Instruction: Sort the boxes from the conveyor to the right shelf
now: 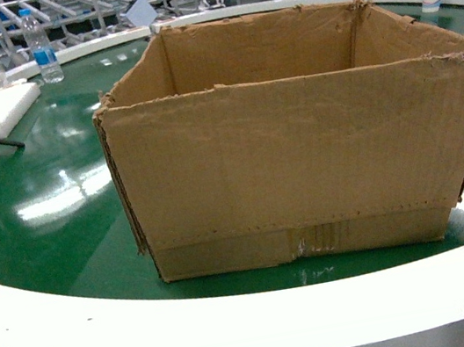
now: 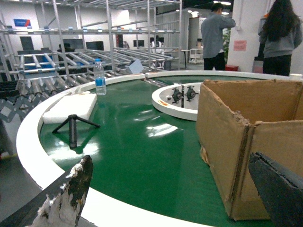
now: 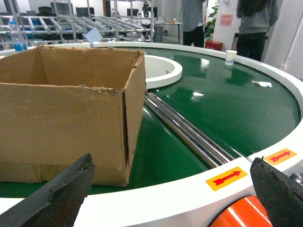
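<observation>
The head view shows only the box (image 1: 298,140) on the conveyor (image 1: 43,214) (no arms), while wrist views reveal both the left gripper (image 2: 173,189) and right gripper (image 3: 173,189) spread open, empty.

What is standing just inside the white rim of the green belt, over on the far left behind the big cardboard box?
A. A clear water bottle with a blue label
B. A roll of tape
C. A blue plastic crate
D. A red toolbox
A: a clear water bottle with a blue label stands upright just inside the conveyor's white rim, behind and left of the cardboard box.
</observation>
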### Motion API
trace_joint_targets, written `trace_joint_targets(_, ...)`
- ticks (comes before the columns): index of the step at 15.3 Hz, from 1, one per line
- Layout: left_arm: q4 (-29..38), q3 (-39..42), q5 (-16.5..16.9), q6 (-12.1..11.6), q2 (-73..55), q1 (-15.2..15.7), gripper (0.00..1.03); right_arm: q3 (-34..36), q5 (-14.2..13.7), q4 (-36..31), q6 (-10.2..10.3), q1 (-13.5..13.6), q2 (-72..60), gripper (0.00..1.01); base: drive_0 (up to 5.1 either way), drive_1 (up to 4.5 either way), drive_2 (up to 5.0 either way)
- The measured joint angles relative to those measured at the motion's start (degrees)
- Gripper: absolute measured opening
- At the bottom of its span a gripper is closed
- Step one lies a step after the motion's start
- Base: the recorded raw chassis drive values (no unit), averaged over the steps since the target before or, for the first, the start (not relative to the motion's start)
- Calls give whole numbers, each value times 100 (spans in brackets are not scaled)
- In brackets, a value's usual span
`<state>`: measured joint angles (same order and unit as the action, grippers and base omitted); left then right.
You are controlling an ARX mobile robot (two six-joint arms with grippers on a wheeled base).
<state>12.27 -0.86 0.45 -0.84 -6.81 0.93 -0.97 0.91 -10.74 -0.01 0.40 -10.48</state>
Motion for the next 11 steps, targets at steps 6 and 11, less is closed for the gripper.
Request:
trace_joint_targets(6,1711,-1770,398,-52,-3683,-557,98,-2087,74,-1268,-118,393,-3851,98,0,0,0)
trace_joint_targets(11,-166,-5165,953,35,-6494,-839,98,-5195,516,378,-302,614,-6553,98,0,0,0)
